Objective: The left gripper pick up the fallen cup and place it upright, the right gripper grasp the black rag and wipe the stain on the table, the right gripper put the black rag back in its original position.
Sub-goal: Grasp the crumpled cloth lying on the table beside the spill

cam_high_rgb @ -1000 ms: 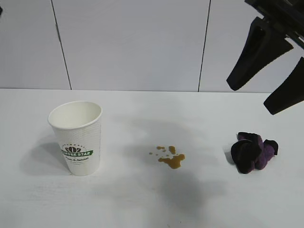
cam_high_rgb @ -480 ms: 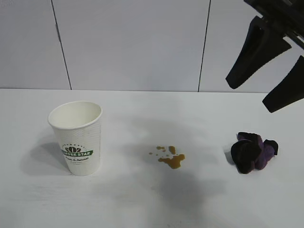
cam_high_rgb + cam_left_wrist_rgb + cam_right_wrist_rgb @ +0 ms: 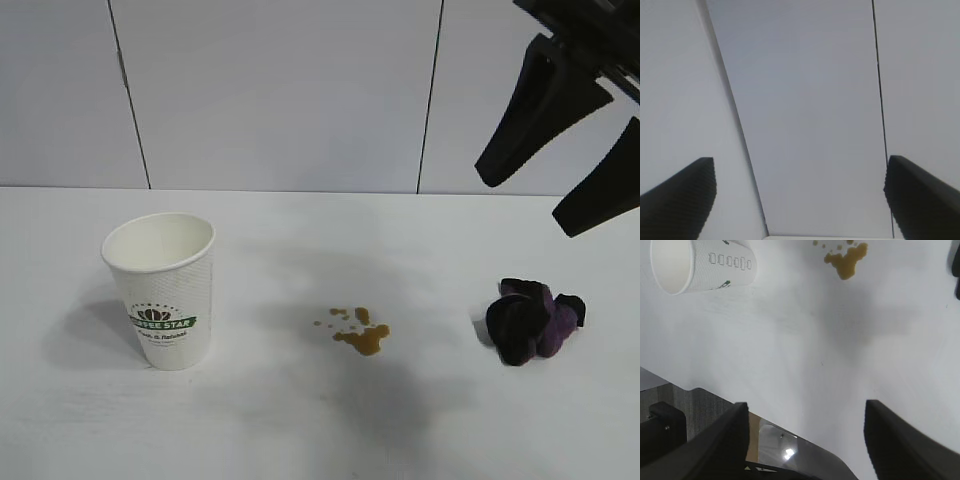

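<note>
Right end effector (image 3: 560, 185), wedge-fingered, agape above bunched black rag (image 3: 533, 320)

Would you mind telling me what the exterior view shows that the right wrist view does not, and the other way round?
Only the exterior view shows the whole black rag, bunched on the table apart from the stain, the panelled wall behind, and the cup's green banner. Only the right wrist view shows the table's near edge with the dark floor beyond it. Both show the cup standing upright, the brown stain unwiped, and the right gripper open, empty and above the table.
</note>
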Controlling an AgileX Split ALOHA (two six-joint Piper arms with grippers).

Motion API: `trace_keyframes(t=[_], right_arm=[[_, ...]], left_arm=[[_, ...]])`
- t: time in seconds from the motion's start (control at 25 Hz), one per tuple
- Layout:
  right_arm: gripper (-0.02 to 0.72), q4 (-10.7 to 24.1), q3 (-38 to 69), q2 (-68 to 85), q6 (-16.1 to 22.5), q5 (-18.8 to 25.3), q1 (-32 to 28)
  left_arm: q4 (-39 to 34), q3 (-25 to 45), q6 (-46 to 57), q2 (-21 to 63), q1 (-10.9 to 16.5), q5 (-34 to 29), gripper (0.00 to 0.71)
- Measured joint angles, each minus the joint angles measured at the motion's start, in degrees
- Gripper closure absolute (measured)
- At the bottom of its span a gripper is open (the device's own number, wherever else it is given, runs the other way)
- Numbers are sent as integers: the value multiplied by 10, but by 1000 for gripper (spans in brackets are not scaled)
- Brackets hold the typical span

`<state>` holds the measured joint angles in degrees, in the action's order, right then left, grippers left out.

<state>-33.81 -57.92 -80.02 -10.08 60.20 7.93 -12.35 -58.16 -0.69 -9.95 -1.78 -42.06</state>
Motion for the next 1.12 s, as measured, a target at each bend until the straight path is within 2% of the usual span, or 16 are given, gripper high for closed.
trace_keyframes(t=[0.28,0.56,0.72,1.12], right_arm=[[252,0,0,0,0,-1,0],[252,2,0,0,-1,-2,0],[252,1,0,0,-1,-2,0],[252,9,0,0,-3,-3,0]], left_arm=[[83,-2,2,109,0,-143,52],[146,4,2,110,0,-296,52],[151,36,2,110,0,-316,52],[152,194,-1,110,0,-307,52]])
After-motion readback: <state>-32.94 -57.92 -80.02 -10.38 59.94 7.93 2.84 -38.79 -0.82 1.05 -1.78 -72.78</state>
